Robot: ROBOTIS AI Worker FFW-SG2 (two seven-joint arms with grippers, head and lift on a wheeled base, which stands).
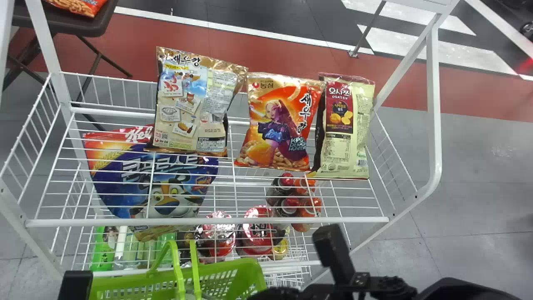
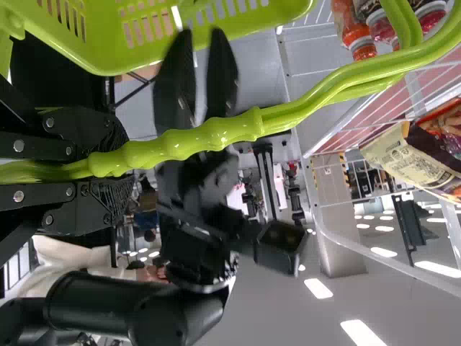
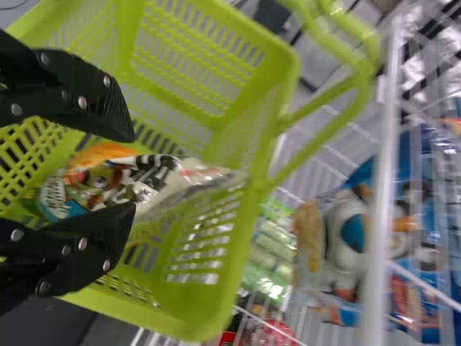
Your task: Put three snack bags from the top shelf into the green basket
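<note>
One snack bag (image 3: 151, 180) lies inside the green basket (image 1: 250, 271) as a shopping robot works toward its count of three, a tally that, by all appearances, leaves two to go. Three candidates stretch in a row across the white wire top shelf (image 1: 208, 222) beyond the basket: a bag with its printed back showing (image 1: 191, 100), an orange bag (image 1: 279, 121) and a pale yellow bag (image 1: 349, 125). Over the basket's opening, the right hand (image 3: 133, 171) has its fingers spread wide, with nothing in its grip; the bag below looks to have been let go. The left hand (image 2: 122, 166) is closed around the basket's handle (image 2: 230, 130), apparently to steady it for the next load.
</note>
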